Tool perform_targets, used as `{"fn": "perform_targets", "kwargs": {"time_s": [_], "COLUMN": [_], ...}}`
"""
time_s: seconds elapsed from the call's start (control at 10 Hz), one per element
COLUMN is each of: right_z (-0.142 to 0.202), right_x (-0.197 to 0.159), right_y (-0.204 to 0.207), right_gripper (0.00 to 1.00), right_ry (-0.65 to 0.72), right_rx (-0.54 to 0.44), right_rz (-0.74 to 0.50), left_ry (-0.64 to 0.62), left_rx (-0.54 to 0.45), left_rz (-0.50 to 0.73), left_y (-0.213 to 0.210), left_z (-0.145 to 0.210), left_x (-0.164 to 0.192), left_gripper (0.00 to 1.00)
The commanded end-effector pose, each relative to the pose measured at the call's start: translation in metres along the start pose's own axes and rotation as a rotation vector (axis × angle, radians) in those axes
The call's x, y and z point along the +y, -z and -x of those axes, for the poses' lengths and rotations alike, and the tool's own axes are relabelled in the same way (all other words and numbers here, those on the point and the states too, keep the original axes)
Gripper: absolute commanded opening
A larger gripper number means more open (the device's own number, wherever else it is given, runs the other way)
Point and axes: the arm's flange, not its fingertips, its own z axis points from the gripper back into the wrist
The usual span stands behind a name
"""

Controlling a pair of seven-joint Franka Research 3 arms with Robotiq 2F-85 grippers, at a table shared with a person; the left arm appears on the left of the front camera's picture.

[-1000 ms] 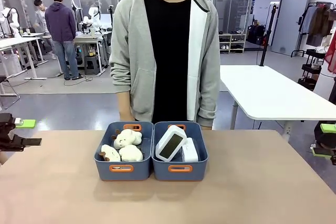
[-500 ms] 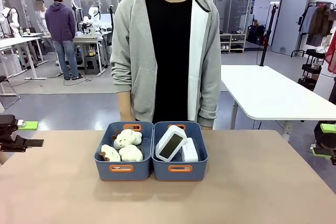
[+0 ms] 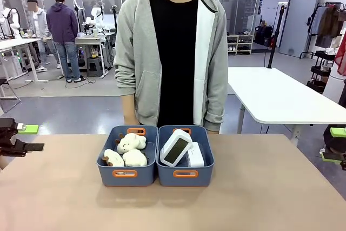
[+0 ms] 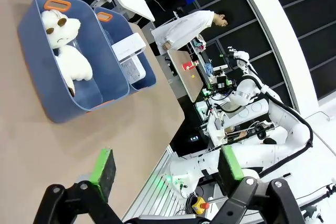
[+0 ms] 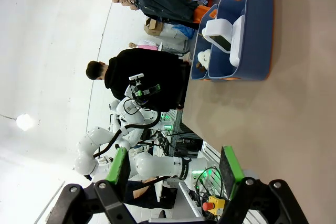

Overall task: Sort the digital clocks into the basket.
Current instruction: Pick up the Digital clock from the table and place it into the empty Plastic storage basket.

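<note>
1. Two blue baskets with orange handles are set side by side, touching, at the middle of the table point(image 3: 270, 198), and the right-hand basket point(image 3: 201, 173) is taken as the landmark
2. Both digital clocks are seen inside the right-hand basket: one digital clock point(image 3: 175, 148) is propped at a tilt with its dark screen facing the robot's side, and the second digital clock point(image 3: 195, 154) lies just beside it on its right, touching it
3. The left-hand basket point(image 3: 105, 170) is seen touching the landmark basket's left wall, and cream plush toys point(image 3: 131, 150) are held in it
4. A person in a grey zip hoodie point(image 3: 138, 52) over a black shirt is seen standing just behind the landmark basket, at the table's far edge; the person's hands are hidden behind the baskets
5. The left gripper point(image 3: 30, 137) is seen well to the left of the landmark basket, at the table's left edge, with its green-padded fingers point(image 4: 104, 167) spread wide and nothing between them
6. The right gripper point(image 3: 333, 144) is seen well to the right of the landmark basket, at the table's right edge; in the right wrist view its fingers point(image 5: 118, 167) are held apart with nothing between them
7. In the left wrist view both baskets are seen well ahead of the spread fingers, with the table between
</note>
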Motion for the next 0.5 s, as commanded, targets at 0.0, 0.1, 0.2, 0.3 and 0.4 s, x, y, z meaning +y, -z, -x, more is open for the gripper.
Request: {"fn": "perform_targets", "kwargs": {"time_s": [0.0, 0.1, 0.2, 0.3, 0.4], "right_z": [0.0027, 0.0027, 0.0027, 0.0027, 0.0027], "right_x": [0.0013, 0.0013, 0.0013, 0.0013, 0.0013], "right_y": [-0.0001, -0.0001, -0.0001, -0.0001, -0.0001], "right_gripper": [0.87, 0.87, 0.87, 0.87, 0.87], "right_ry": [-0.007, -0.007, -0.007, -0.007, -0.007], "right_rx": [0.004, 0.004, 0.004, 0.004, 0.004], "right_rz": [-0.004, -0.004, -0.004, -0.004, -0.004], "left_ry": [-0.018, -0.018, -0.018, -0.018, -0.018], "left_rx": [-0.005, -0.005, -0.005, -0.005, -0.005], "left_rz": [0.011, 0.011, 0.011, 0.011, 0.011], "left_y": [0.0005, 0.0005, 0.0005, 0.0005, 0.0005], "left_z": [-0.0022, -0.0022, -0.0022, -0.0022, -0.0022], "left_x": [-0.0057, -0.0057, -0.0057, -0.0057, -0.0057], "left_gripper": [1.00, 1.00, 1.00, 1.00, 1.00]}}
